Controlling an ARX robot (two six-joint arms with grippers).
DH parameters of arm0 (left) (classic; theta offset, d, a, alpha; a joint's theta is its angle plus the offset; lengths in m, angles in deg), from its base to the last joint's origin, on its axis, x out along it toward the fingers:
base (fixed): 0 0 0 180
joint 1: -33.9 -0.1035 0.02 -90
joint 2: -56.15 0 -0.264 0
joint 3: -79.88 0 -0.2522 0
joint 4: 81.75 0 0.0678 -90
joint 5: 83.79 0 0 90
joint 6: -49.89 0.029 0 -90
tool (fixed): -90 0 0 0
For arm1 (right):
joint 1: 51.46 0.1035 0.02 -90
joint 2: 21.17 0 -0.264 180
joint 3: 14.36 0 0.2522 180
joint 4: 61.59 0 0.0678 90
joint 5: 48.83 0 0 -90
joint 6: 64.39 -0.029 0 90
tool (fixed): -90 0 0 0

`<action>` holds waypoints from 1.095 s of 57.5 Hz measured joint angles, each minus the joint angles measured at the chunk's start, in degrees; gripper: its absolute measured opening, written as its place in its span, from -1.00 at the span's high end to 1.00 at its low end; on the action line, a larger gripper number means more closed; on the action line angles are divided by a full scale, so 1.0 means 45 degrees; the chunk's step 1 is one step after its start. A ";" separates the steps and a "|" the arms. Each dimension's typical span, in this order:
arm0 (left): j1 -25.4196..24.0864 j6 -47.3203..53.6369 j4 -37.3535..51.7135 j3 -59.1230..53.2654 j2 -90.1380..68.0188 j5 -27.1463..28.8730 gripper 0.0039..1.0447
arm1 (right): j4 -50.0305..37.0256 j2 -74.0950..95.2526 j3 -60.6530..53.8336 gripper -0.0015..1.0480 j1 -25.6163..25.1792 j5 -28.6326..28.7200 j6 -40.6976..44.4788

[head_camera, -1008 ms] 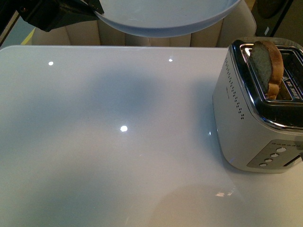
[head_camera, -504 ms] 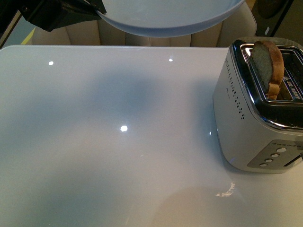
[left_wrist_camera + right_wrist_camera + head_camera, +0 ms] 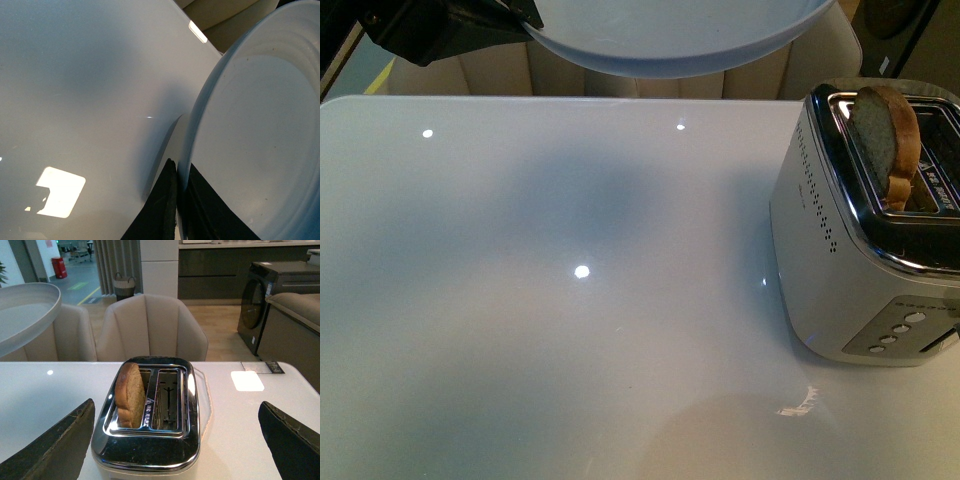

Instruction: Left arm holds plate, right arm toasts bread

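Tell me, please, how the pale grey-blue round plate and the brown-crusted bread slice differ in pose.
The plate is aloft, rim clamped by the black left gripper; the bread slice stands in the silver toaster. The plate lies near level; the bread is on edge. Neither touches the white table.

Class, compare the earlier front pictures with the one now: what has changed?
Barely anything. The plate, pinched in the left gripper, seems to have stayed in the same spot. The bread stays upright in its slot, and the toaster has not moved.
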 joint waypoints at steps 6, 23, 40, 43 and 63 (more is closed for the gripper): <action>0.0000 0.0000 0.0000 0.0000 0.0000 0.0000 0.94 | 0.0000 0.0000 0.0000 -0.83 0.0000 0.0000 0.0000; 0.0000 0.0000 0.0000 0.0000 0.0000 0.0000 0.94 | 0.0000 0.0000 0.0000 -0.83 0.0000 0.0000 0.0000; -0.0651 0.1292 -0.1224 0.0321 -0.0204 0.2006 0.94 | 0.0000 -0.0010 0.0000 -0.83 0.0000 0.0000 0.0000; -0.0962 0.1472 -0.0971 0.0321 -0.0330 0.1744 0.94 | 0.0000 -0.0010 0.0000 -0.83 0.0000 0.0005 0.0000; -0.3667 0.3750 0.1161 0.0311 -0.2773 -0.0359 0.94 | 0.0000 -0.0010 0.0000 -0.83 0.0000 0.0000 0.0000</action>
